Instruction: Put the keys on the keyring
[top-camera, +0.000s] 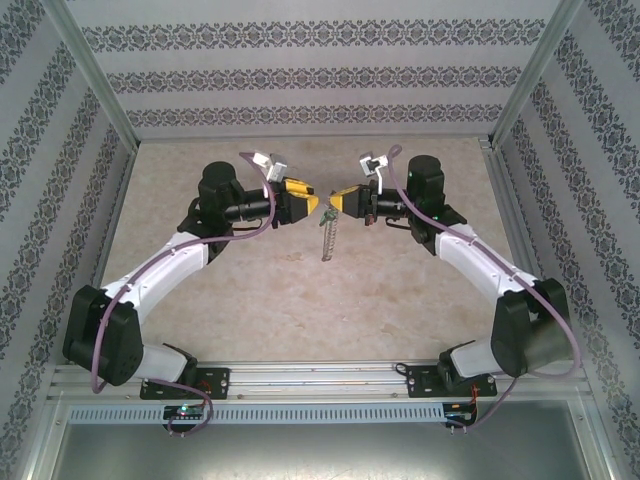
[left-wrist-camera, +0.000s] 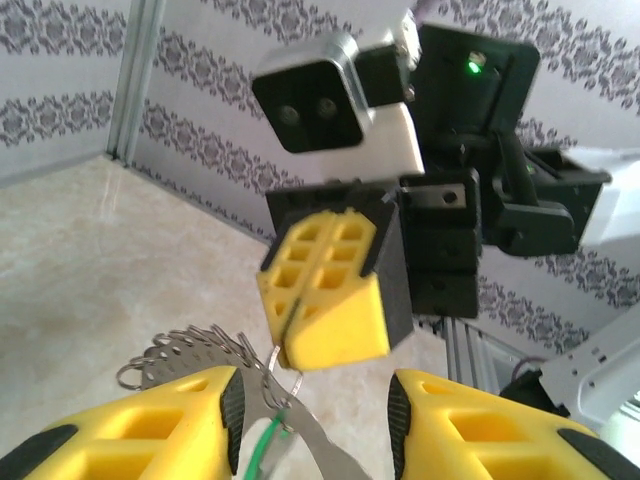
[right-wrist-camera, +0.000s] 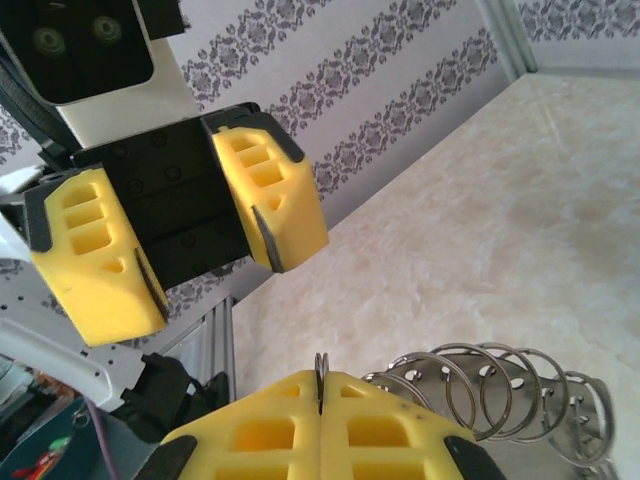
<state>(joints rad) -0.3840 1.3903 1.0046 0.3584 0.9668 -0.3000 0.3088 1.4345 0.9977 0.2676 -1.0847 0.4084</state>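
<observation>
The right gripper (right-wrist-camera: 321, 388) was clenched on one thin wire turn at the end of the keyring (right-wrist-camera: 495, 388). In the right wrist view, that turn stood up between the two closed yellow pads. The rest of the coil lay open beside them, turn after turn.

From above, the keyring (top-camera: 327, 240) was over the middle of the worktop (top-camera: 200, 300). It ran from the pinch toward the near edge. Whether its free end rested on the worktop, I could not tell.

The left gripper (left-wrist-camera: 315, 420) faced the right gripper directly and was released, with a clear gap between its fingers. The key (left-wrist-camera: 265, 445) showed its green head just beside the inner face of one left finger (left-wrist-camera: 190, 420), with a thin silver strip next to it. Whether the key was already on a turn of the ring or only hanging against it, the pictures did not show.

In my judgement both things are light, so weight is not the difficulty. The keyring looks floppy along its length, so only the part close to the pinch will stay steady, and the far turns will swing. The wire is smooth, thin metal, so it may slip or twist between the pads.

The key is very small against the fingers. The plastic head seems the best place to hold it, flat between the pads, which leaves the hole free. The metal blade is probably more slippery.
</observation>
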